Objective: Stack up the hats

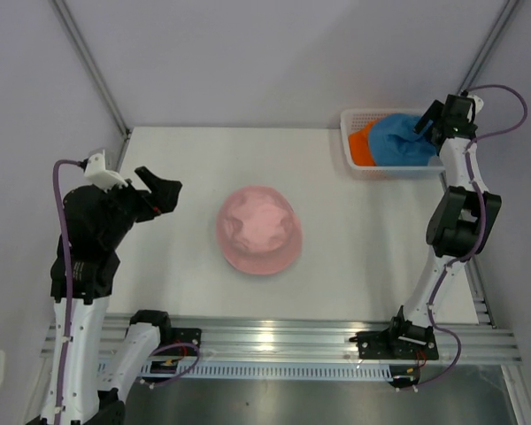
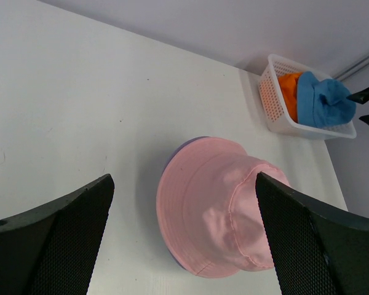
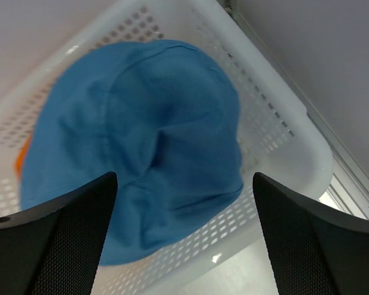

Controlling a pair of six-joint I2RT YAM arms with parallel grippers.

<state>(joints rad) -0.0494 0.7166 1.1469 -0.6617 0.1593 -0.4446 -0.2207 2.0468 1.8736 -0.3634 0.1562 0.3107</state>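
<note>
My right gripper (image 1: 424, 123) reaches far over the blue hat (image 3: 135, 141) in the basket (image 3: 283, 123), jaws spread. My left gripper (image 1: 162, 192), jaws released, faces the pink hat (image 1: 258, 228).

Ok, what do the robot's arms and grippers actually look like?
The left arm and right arm have white links, black joint housings and a looping purple cable. The left gripper and right gripper are black; their broad fingers carry a fine mesh texture.

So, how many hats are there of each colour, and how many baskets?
pink hat: 1
lavender hat: 1, only an edge showing under the pink one
blue hat: 1, in the basket
orange hat: 1, in the basket
white basket: 1
Total: 4 hats and 1 basket, 5 things
</note>
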